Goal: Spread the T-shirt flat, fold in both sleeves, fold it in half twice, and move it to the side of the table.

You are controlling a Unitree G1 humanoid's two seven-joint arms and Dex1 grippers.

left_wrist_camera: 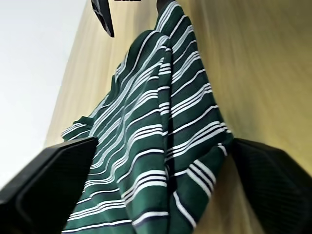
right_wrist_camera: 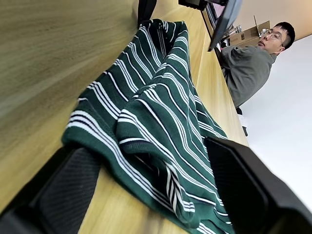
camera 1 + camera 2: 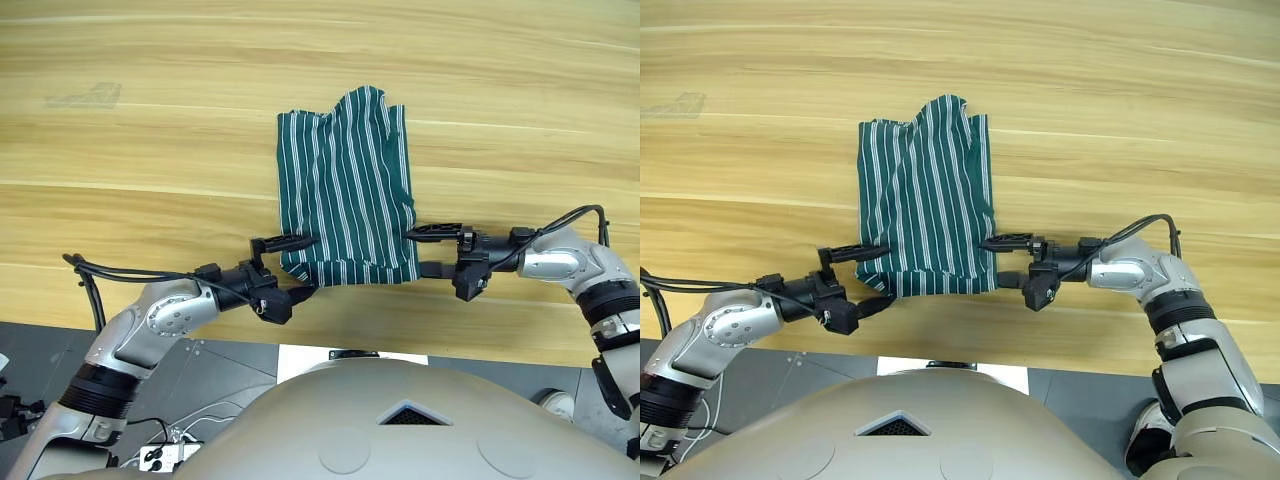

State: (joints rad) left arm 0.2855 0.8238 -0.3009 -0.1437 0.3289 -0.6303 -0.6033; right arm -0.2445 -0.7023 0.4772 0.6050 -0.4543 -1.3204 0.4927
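Observation:
The green T-shirt (image 3: 345, 185) with white stripes lies folded into a narrow upright strip on the wooden table (image 3: 140, 150), one rounded end pointing away from me. My left gripper (image 3: 312, 266) is open at the strip's near left corner, one finger on each side of the cloth (image 1: 161, 122). My right gripper (image 3: 415, 250) is open at the near right corner, and its fingers also straddle the folded edge (image 2: 161, 97). Neither pair of fingers presses the fabric. Both grippers rest low over the tabletop.
The table's front edge (image 3: 480, 352) runs just behind both wrists, with grey floor (image 3: 40, 350) below it. Bare wood stretches to the left, right and far side of the shirt.

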